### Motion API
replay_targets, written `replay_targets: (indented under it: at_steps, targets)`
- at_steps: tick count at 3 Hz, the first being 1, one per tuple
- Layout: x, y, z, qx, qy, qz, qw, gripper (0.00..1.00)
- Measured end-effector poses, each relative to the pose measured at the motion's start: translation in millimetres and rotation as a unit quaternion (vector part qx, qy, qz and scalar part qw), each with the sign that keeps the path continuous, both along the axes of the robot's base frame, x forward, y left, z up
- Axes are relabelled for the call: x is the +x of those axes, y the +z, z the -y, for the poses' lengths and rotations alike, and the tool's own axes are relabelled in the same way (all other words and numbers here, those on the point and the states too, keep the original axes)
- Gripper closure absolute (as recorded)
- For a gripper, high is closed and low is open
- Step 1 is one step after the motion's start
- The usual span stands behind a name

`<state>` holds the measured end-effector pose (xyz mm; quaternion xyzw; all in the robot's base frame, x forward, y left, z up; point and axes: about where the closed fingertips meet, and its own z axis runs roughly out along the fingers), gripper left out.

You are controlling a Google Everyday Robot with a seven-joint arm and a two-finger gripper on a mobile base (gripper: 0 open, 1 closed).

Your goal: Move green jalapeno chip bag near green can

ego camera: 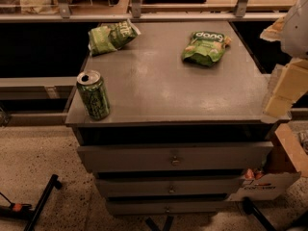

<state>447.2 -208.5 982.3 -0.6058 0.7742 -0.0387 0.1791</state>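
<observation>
- Green jalapeno chip bag (111,36) is seen crumpled on the cabinet top (159,90), behind the green can (94,95) and apart from it
- The gripper (286,88) is held far right of the can, beyond the top's edge; it is spread open
- The lighter bag should be pinched at its crumpled middle, the darker bag (204,46) right of the can left alone, and the upright can not knocked

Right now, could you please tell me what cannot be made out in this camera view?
Tool, right edge beside the table: mostly cut off by the frame.
Green jalapeno chip bag, far left corner: lettering partly lost in its crumples.
Green can, near left corner: its far side is turned away.
</observation>
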Motion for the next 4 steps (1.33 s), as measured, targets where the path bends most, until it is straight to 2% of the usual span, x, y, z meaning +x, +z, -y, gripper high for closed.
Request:
replay_targets:
  at_steps: [1,2,3,4]
  targets:
    - [45,-4,-27,0.012,0.026,0.025,0.9993,0.00]
    - [108,-16,-61,0.021,0.044,0.062,0.9969,0.00]
    - [163,-19,-95,0.026,0.065,0.103,0.9922,0.00]
    - [205,-19,-132,0.031,0.078,0.144,0.9859,0.00]
